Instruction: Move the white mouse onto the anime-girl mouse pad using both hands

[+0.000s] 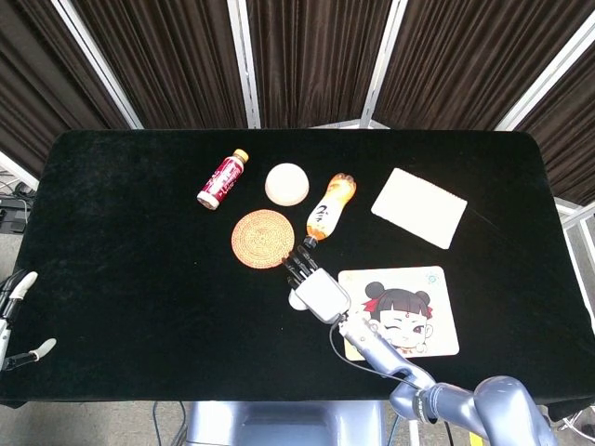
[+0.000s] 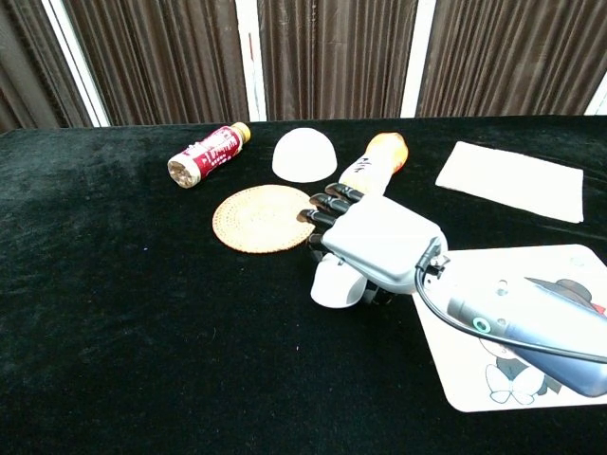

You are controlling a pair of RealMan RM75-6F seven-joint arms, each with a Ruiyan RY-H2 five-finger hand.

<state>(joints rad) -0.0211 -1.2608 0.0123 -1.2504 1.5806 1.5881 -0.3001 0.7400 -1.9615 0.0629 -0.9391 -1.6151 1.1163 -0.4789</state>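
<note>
- Fingers (image 1: 299,267) of your right hand (image 1: 316,289) reach up-left in the head view, dark tips close to the woven coaster (image 1: 262,239), palm lying over the white mouse (image 1: 297,298).
- Only a pale sliver of the mouse shows at the hand's lower left edge, on the black table (image 1: 130,242) just left of the anime-girl mouse pad (image 1: 402,310) and not on it.
- Your left hand (image 1: 17,316) sits at the table's far left edge, well away; its fingers are spread open and hold nothing.
- From the chest view, your right hand (image 2: 375,248) covers the mouse (image 2: 336,283) from above, fingers stretched forward and slightly bent over its far end. You cannot tell whether thumb and fingers actually clamp its sides; treat it as covered, not yet held.
- The pad (image 2: 531,379) lies flat at lower right, its near corner just beside the mouse, partly under your forearm.
- Also on the table: a red bottle (image 2: 205,155), a white dome (image 2: 304,155), an orange bottle (image 2: 374,162) just beyond your fingertips, and a white cloth (image 2: 512,179).
- Expect the mouse to be light, rigid and smooth-shelled, likely to slide on the cloth or squirt out of a top-down squeeze. Take it by its two long sides, low on the shell, rather than pressing on the curved back.
</note>
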